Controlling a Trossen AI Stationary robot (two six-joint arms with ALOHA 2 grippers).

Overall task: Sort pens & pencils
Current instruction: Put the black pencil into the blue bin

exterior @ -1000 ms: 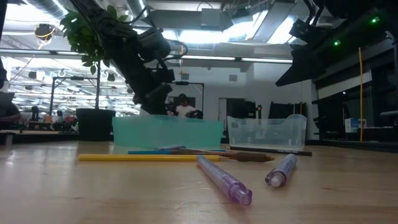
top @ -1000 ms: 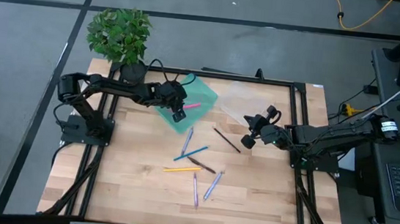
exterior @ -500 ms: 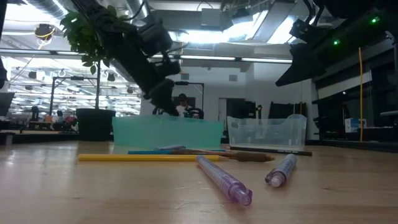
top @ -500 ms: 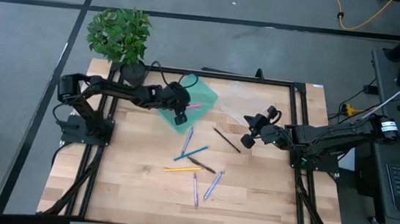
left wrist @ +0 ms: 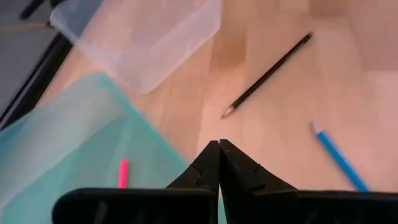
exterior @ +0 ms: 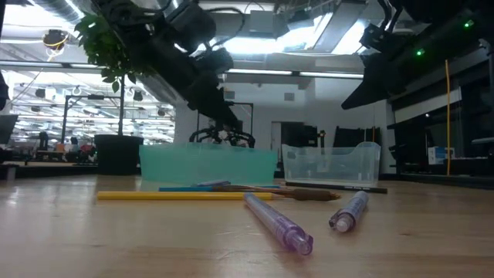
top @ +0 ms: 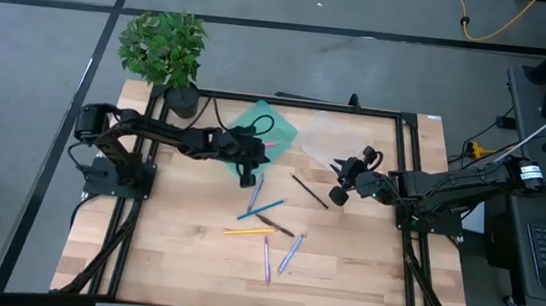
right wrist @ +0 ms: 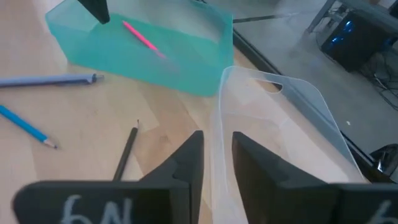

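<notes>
Left tool (top: pixel 247 178) now shut, off teal bin (top: pixel 277 130)

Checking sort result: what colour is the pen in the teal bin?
Pink pen, clearest in the right wrist view.

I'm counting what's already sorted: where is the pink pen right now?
In the high view the slim pink pen lies inside the teal plastic bin at the table's far side, just beyond the left hand, left of the clear plastic bin.
</notes>
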